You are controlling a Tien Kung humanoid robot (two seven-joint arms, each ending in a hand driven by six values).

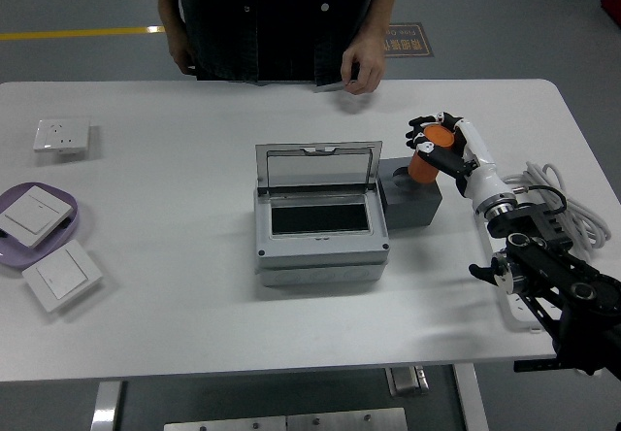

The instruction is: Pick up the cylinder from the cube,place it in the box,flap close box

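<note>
the right hand (439, 143) is pinching one orange cylinder (426, 155) just above one grey cube (411, 198) toward the table's (194, 334) right edge. one box (320, 232) is sitting mid-table beside the cube, its lid (319, 169) standing upright. three white switch plates are lying near the left edge, one on a purple tray (70, 219). a person's hand (360, 70) is hovering at the far edge.

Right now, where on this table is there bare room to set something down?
Free: the near strip in front of the box, the stretch between the box and the switch plates at left, and the far middle behind the open lid.
Crowded: right of the box, where the cube, the robot hand gripping the orange cylinder and the coiled cable sit.
</note>
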